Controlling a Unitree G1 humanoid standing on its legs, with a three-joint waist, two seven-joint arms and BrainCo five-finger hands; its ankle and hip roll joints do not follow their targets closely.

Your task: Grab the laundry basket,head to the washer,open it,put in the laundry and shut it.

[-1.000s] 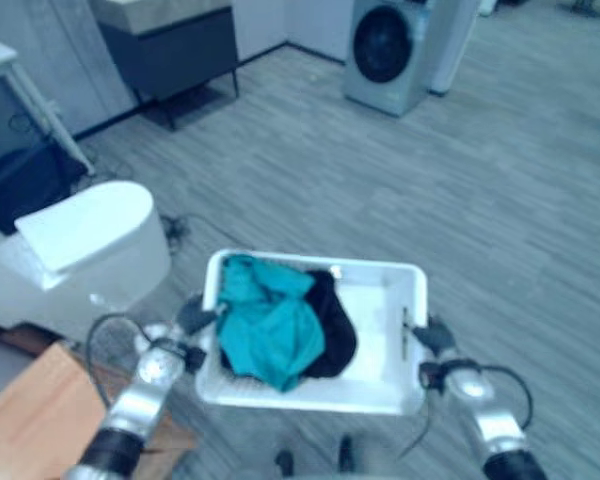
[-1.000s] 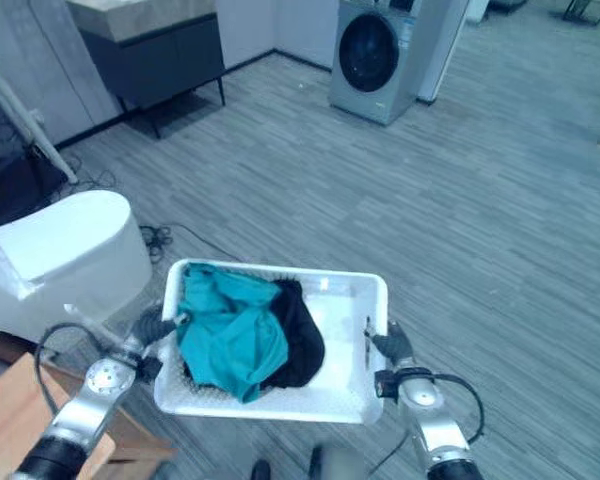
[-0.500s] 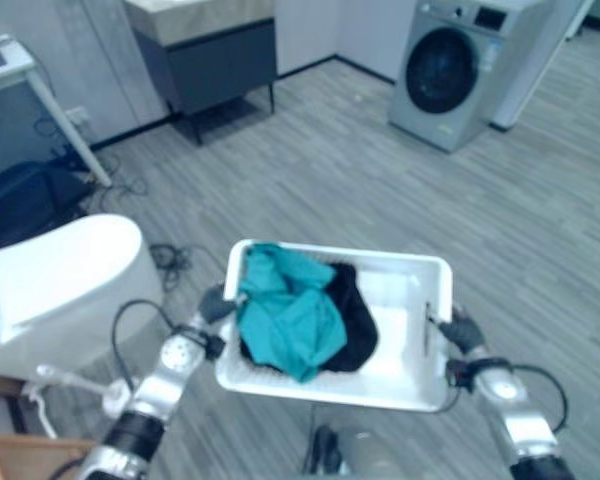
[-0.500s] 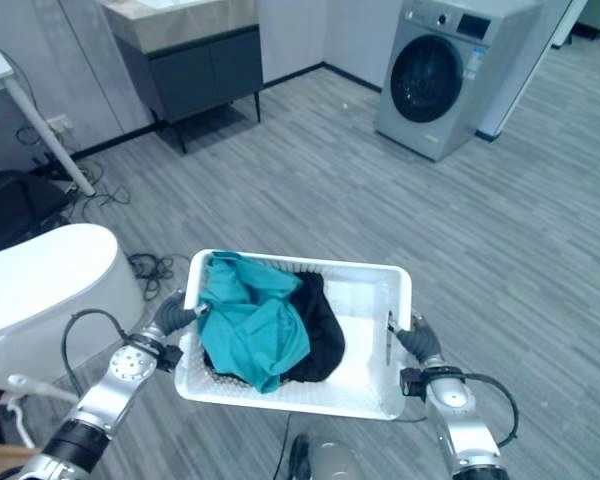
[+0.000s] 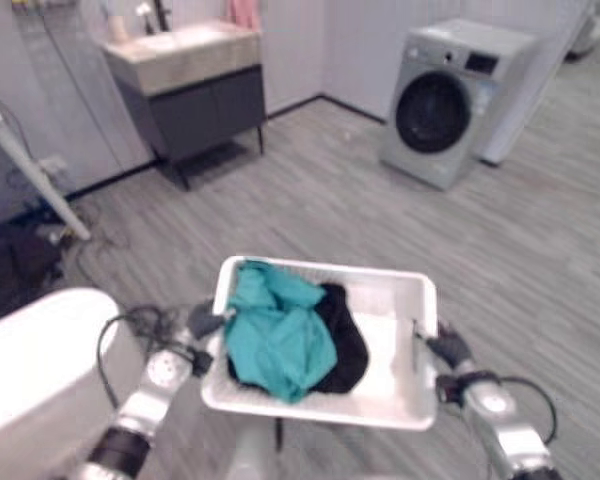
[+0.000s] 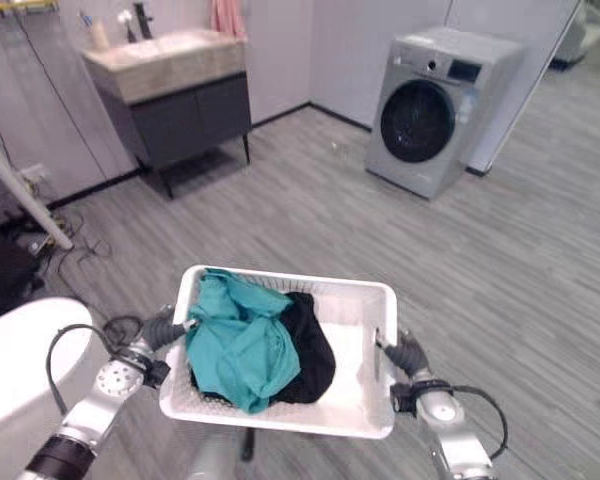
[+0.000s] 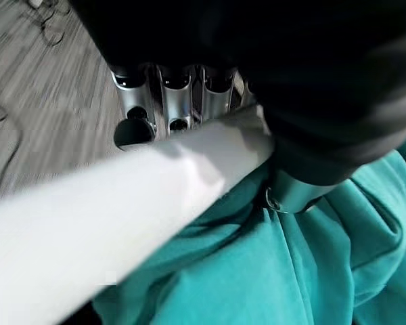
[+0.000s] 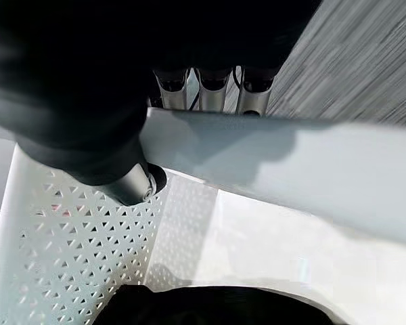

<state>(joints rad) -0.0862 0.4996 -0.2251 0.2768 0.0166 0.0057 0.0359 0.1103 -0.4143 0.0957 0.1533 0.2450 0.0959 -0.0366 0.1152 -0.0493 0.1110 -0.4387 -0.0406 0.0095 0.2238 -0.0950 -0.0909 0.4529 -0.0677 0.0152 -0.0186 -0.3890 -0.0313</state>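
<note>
Left hand [image 6: 158, 328] and right hand [image 6: 407, 354] curl around opposite rims of the basket [image 6: 359, 304] holding teal and black laundry [image 6: 242, 340], with the washer [image 6: 427, 110] well ahead.

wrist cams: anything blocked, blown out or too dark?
Left wrist view: the dark cover of the left hand hides much; the basket rim reads flat white, the teal cloth evenly lit. Right wrist view: the right hand cover likewise; the black garment shows no detail.

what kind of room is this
Probably a bathroom or laundry area, perhaps a showroom mock-up: a front-loading washer stands by the far wall, a sink vanity sits to its left, and a white toilet is nearby.
</note>
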